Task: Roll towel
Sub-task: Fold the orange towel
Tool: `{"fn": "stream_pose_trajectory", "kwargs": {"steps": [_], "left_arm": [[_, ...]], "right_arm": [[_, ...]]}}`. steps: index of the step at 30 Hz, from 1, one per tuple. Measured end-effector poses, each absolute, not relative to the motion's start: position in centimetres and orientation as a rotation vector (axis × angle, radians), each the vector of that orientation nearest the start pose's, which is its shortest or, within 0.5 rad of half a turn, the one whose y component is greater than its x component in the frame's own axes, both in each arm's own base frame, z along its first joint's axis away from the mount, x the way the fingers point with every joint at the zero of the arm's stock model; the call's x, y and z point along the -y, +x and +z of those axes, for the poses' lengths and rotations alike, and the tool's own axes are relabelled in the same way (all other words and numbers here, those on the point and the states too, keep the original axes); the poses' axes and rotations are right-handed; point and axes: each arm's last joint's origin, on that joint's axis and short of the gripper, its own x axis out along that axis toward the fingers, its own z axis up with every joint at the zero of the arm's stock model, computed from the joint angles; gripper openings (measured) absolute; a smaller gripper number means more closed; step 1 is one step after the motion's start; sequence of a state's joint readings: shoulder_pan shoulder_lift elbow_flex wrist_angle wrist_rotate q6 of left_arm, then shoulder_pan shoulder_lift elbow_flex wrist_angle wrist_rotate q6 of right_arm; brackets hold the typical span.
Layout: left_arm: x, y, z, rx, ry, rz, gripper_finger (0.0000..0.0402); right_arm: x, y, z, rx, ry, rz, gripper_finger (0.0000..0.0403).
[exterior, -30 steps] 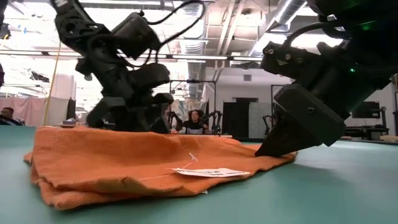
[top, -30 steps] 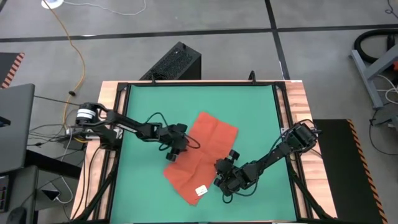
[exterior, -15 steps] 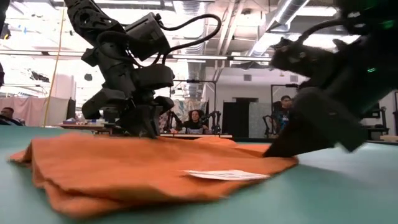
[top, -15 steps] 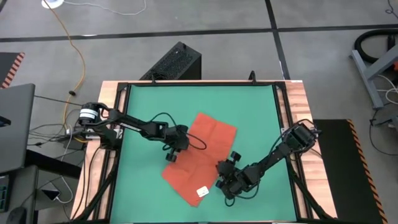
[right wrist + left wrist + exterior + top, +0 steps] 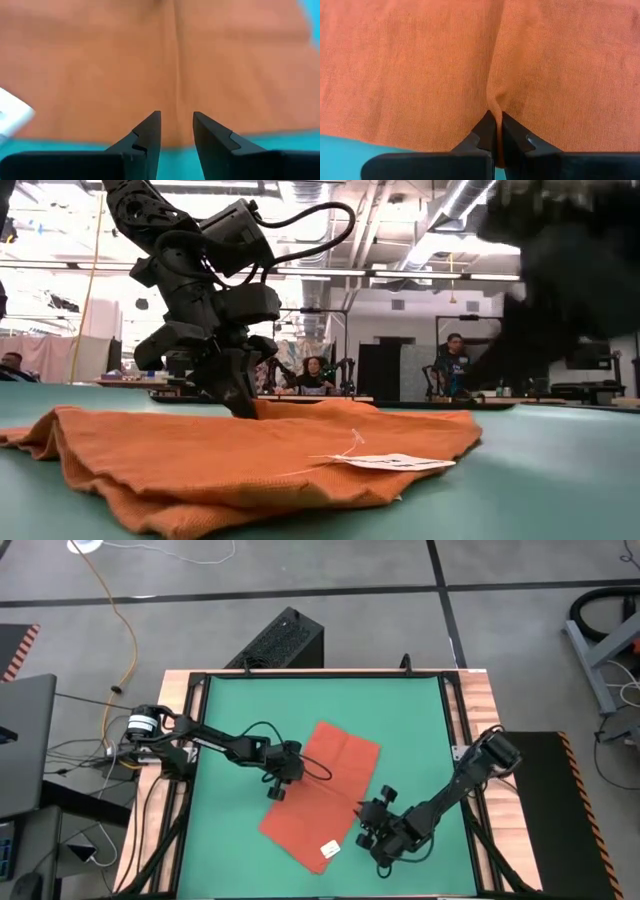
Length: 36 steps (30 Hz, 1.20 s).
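The towel lies flat on the green table, slightly toward its near edge, white tag nearest that edge. The left gripper pinches a ridge of cloth at the towel's left edge, fingers closed on it. The right gripper sits just off the towel's right edge, fingers narrowly parted, holding nothing.

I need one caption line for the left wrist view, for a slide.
Left gripper, jaws shut on a pinched ridge of the orange towel near its edge on the green table.
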State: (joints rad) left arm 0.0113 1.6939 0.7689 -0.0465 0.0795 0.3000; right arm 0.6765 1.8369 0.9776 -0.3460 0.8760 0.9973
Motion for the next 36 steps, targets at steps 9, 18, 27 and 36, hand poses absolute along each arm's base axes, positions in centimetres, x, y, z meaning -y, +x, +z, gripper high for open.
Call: {"fn": "stream_pose_trajectory", "kwargs": {"steps": [9, 18, 27, 36], "left_arm": [[-0.1, 30.2, 12.6, -0.953, 0.229, -0.21, 0.0], [-0.1, 30.2, 12.6, -0.952, 0.226, -0.208, 0.0], [-0.1, 30.2, 12.6, -0.951, 0.215, -0.201, 0.0], [-0.1, 30.3, 12.7, -0.94, 0.192, -0.187, 0.0]], "right_arm": [[-18.4, 27.0, 11.3, -0.594, 0.152, -0.553, 0.0177], [-17.5, 26.5, 10.4, -0.606, 0.155, -0.565, 0.0186], [-17.0, 25.7, 9.3, -0.588, 0.219, -0.53, 0.0184], [-17.2, 26.2, 11.5, -0.525, 0.16, -0.468, 0.0181]]}}
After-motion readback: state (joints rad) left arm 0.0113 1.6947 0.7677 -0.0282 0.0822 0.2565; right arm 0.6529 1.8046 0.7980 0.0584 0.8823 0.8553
